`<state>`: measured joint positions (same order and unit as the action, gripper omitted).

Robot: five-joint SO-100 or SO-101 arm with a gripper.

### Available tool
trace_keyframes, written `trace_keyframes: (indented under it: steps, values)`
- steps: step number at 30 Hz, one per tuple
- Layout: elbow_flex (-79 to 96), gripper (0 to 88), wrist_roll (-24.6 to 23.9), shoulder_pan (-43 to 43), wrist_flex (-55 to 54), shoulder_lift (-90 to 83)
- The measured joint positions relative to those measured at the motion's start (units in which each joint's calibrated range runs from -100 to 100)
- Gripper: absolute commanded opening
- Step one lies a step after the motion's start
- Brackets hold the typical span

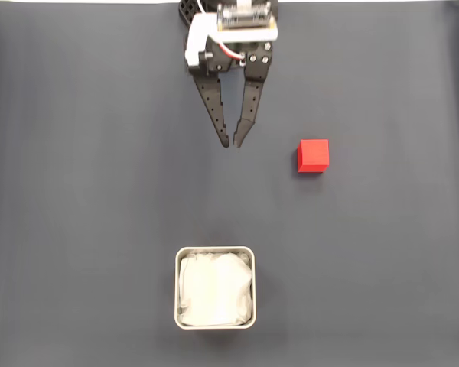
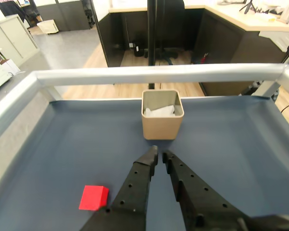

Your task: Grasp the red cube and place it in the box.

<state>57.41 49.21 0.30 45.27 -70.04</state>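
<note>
Your pincer point(image 1: 232, 144) hangs empty with its tips nearly closed, so open it wide, swing to the red cube point(image 1: 314, 155) on the surface point(image 1: 76, 191), to its right in the fixed view, well apart from the box point(image 1: 214, 287) ahead, and come down square over it.
</note>
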Motion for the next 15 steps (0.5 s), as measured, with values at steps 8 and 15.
trace_keyframes:
  steps: [8,15]
  values:
    - [-15.19,0.0,0.00,0.00,5.65,10.16]
    - [-21.52,0.0,-0.20,0.00,12.33,16.85]
